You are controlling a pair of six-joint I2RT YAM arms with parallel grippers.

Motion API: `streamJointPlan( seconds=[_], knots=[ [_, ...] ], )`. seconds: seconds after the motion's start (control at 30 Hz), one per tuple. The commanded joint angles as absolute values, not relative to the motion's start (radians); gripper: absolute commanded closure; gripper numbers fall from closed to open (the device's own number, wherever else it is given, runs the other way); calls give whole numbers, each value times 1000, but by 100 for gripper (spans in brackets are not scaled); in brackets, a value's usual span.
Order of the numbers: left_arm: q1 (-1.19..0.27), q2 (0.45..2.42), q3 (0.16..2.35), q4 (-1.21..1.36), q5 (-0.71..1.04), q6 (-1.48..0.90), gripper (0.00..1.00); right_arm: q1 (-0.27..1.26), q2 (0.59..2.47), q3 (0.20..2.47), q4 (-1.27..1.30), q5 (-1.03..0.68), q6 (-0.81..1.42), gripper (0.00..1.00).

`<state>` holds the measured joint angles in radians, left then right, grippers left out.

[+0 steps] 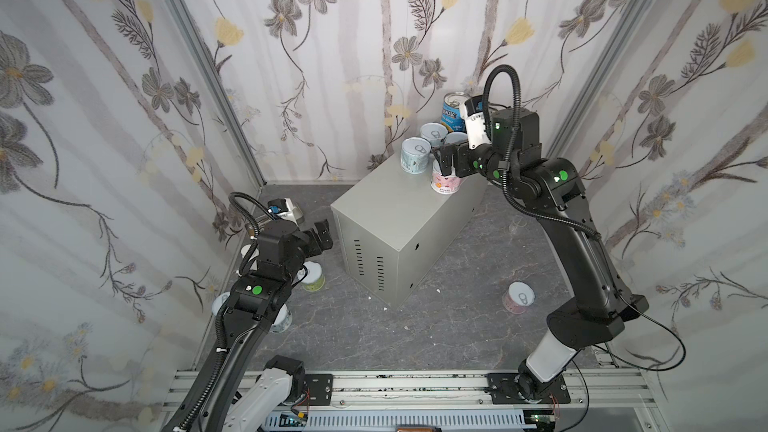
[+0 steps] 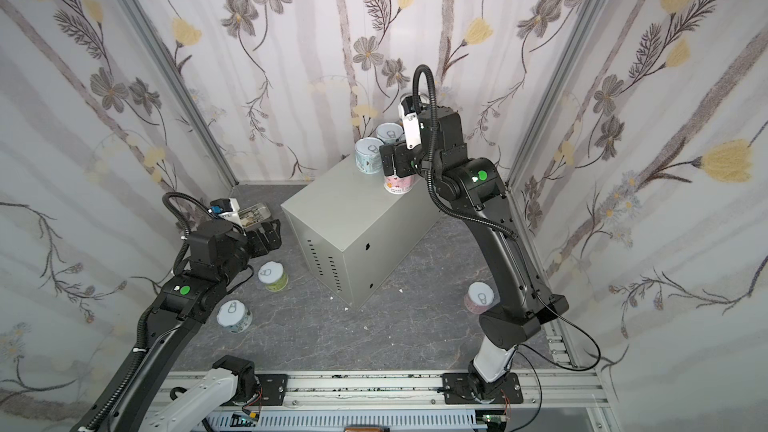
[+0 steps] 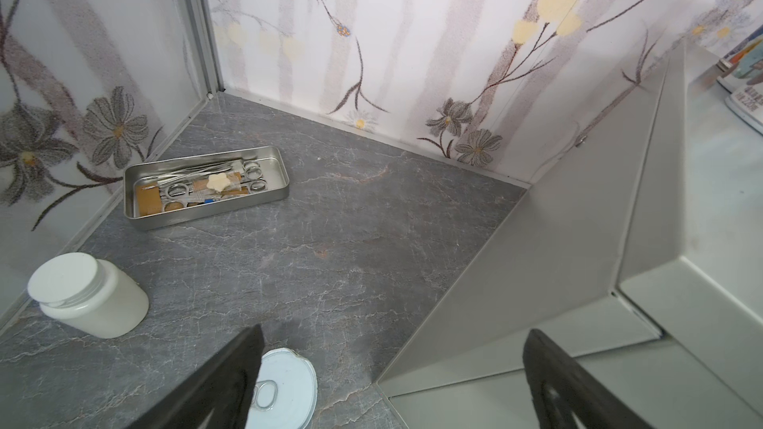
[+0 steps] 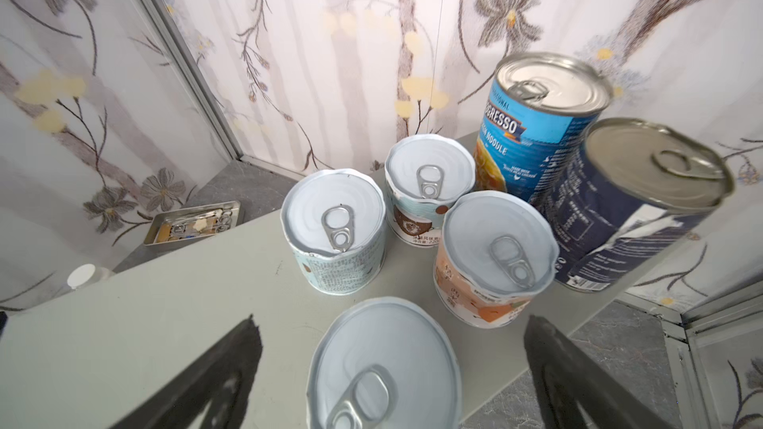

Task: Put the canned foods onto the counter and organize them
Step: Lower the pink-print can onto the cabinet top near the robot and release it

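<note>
**WHILE SPREAD WIDE, GRIPPED NOTHING**

Hung right pincer [image 4: 390, 317], spread and empty, over short pink-labelled pull-tab can [image 1: 444, 184] on large light-grey sheet-metal counter [image 1: 395, 209], beside five other cans [image 4: 334, 233]. Held left pincer [image 3: 395, 328] equally spread above dark marbled floor [image 3: 330, 241], near short green-labelled can [image 2: 273, 277].

Under the right gripper [image 4: 391, 317], whose fingers [image 4: 239, 348] are looking like matt black plastic, a short can [image 4: 384, 365] is showing a smooth, pale satin lid with a bright metal pull-tab. The counter [image 4: 144, 311] beneath it is showing dull painted sheet metal. Farther ahead of that hand, the Progresso tin [image 4: 532, 130] is gleaming with a bare metal lid and glossy label. Ahead of the left gripper [image 3: 395, 328], a tray [image 3: 198, 219] is shining like bare metal, a white bottle [image 3: 91, 303] is looking like smooth plastic, the floor [image 3: 330, 241] like matt veined stone.
</note>
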<state>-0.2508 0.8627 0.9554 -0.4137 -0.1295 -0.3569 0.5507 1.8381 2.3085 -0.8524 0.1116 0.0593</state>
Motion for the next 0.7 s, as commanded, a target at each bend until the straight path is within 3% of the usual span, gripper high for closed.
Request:
streamJointPlan(
  seconds=[0.0,0.1,0.3,0.67],
  knots=[
    [-222,848,954,-371,-119,-386,0,553,1779,2262,-783,120,49,2],
    [-192,832,941,-371,-97,-399,0,551,1664,2095,-691,111,57,9],
    [-165,807,903,-371,-76,-423,0,548,1436,1751,-518,76,78,33],
    [-120,775,805,-362,-62,-478,0,536,1366,1490,-408,9,112,39]
  ],
)
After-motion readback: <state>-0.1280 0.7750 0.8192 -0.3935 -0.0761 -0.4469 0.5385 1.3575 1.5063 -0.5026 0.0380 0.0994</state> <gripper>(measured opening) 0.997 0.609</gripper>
